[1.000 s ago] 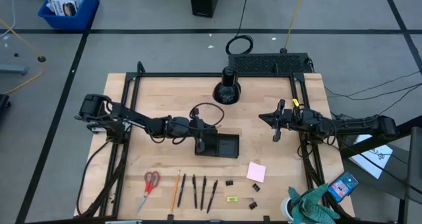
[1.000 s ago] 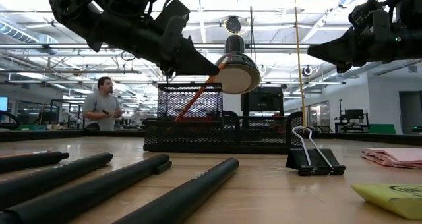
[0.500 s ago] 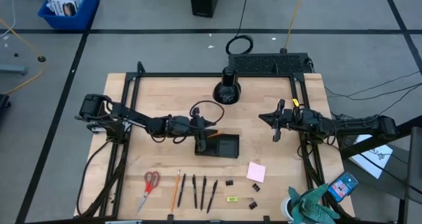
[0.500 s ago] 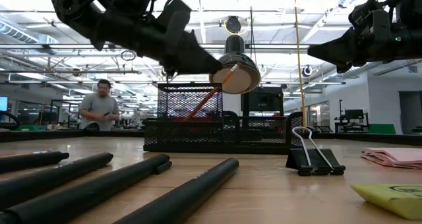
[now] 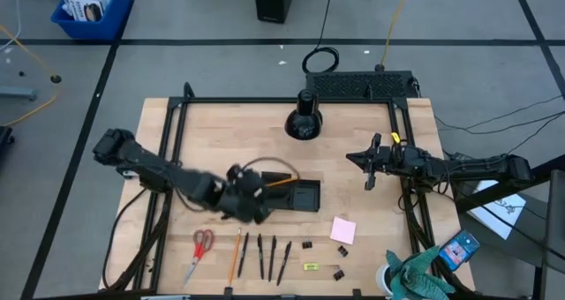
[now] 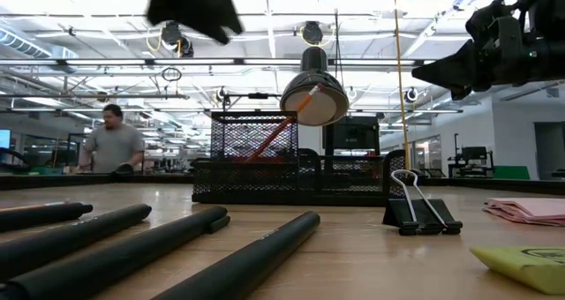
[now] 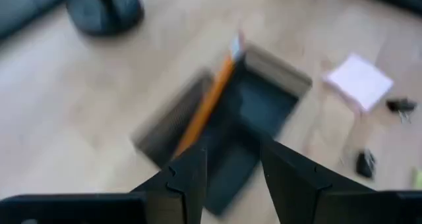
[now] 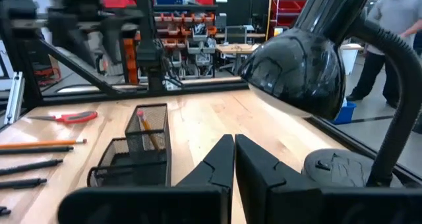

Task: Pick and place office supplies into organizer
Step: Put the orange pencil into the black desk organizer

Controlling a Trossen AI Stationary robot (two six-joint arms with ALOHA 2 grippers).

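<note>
One orange pencil (image 5: pixel 281 182) leans in the organizer (image 5: pixel 291 195) tall cup, tip down, so it's placed. Left gripper (image 7: pixel 231 174) hangs just beside the tray, fingers slightly parted, holding nothing. Right gripper (image 8: pixel 234 159) waits well apart, fingers closed, empty; scissors (image 5: pixel 200 249), pens (image 5: pixel 263 256), clips remain at the table's near edge.

The left gripper (image 5: pixel 257 205) is no longer above the tall end of the organizer (image 5: pixel 305 197); it now hangs higher, toward the row of pens (image 5: pixel 263 257), with its fingers (image 7: pixel 188 178) apart and nothing between them. The orange pencil (image 5: pixel 281 183) it held a moment ago now leans alone in the organizer's tall mesh cup (image 6: pixel 253 135), tip down. In the low view the left arm has lifted almost out of sight. The person (image 6: pixel 112 141) in the background has walked a little to the left.
</note>
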